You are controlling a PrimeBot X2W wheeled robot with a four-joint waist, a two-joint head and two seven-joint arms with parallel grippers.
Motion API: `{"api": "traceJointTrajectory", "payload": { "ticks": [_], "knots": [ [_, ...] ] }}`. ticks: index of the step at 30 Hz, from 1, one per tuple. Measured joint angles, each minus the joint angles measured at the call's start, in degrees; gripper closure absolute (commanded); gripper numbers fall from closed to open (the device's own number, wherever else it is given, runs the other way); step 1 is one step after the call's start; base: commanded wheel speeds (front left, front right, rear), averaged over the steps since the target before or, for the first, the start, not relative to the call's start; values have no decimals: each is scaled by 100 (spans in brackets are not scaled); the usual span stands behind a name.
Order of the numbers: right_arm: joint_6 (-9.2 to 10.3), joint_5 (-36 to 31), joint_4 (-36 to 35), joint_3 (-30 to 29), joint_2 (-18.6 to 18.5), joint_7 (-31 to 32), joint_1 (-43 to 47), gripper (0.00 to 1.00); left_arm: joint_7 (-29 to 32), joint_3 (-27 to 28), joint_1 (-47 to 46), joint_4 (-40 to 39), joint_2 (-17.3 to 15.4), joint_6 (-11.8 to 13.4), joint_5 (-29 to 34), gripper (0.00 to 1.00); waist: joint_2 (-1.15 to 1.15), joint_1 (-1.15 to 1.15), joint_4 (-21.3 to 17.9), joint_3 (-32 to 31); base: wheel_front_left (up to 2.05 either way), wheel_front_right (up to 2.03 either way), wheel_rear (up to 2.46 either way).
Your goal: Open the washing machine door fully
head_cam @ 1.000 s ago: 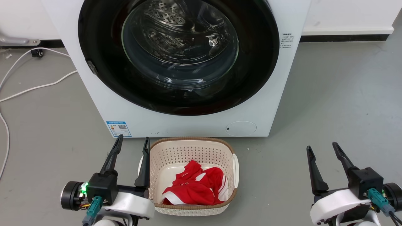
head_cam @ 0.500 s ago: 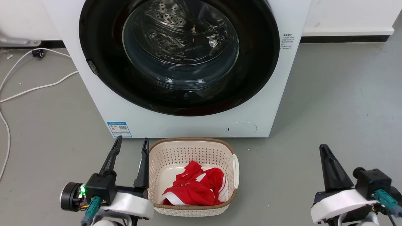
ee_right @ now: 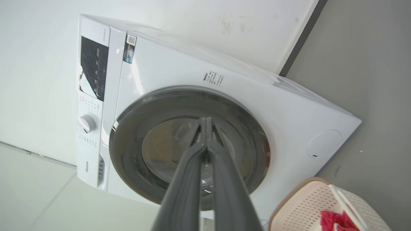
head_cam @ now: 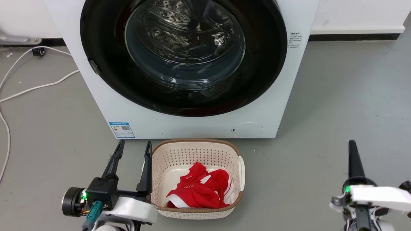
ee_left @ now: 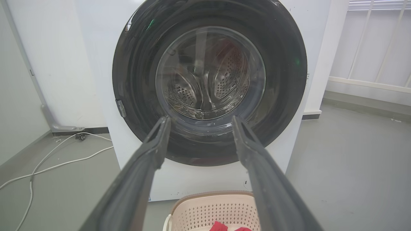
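Note:
The white washing machine [head_cam: 192, 123] [ee_left: 96, 64] [ee_right: 289, 106] stands ahead on the floor. Its round glossy black washing machine door [head_cam: 263, 64] [ee_left: 282, 80] [ee_right: 250, 138] with the clear glass bowl lies flush against the front, closed. My left gripper [head_cam: 134, 147] [ee_left: 199, 123] is open, low at the left beside the basket, well short of the machine. My right gripper [head_cam: 352, 145] [ee_right: 205, 120] is shut on nothing, rolled onto its side at the lower right, fingertips together and pointing toward the door from a distance.
A cream perforated laundry basket [head_cam: 239, 160] [ee_left: 205, 200] [ee_right: 298, 205] holding a red garment [head_cam: 199, 191] sits on the floor right before the machine. White cables [head_cam: 35, 88] trail over the grey floor at the left. Bare floor lies to the right of the machine.
My right gripper went from open to shut and rolled onto its side, shifting a little right. The left gripper stayed put. The head view shifted slightly.

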State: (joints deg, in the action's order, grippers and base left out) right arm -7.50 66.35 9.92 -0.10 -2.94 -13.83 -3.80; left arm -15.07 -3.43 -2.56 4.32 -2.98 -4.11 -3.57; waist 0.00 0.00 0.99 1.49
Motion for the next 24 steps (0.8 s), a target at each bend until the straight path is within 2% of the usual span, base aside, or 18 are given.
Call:
{"api": "traceJointTrajectory", "payload": {
  "ticks": [2,5,10,15,24],
  "knots": [
    [0,999,41,-8,0,4,-119,100,0,3,-1,3,0,0,-8,0,0,0,1,20,0,0,0],
    [0,2149,69,-188,7,44,-364,100,0,14,-8,2,1,0,-13,0,0,0,0,72,0,0,0],
    [0,3319,355,-654,-10,341,-936,100,0,29,-65,-26,4,0,-10,0,0,0,-5,215,0,0,0],
    [0,3991,947,-860,-337,810,-1736,100,0,38,-199,-63,5,-21,30,0,0,0,7,423,0,0,0],
    [1,4213,2263,-485,-1221,1386,-3279,100,0,31,-485,-163,5,-91,63,0,0,0,136,838,0,0,0]
  ]
}}
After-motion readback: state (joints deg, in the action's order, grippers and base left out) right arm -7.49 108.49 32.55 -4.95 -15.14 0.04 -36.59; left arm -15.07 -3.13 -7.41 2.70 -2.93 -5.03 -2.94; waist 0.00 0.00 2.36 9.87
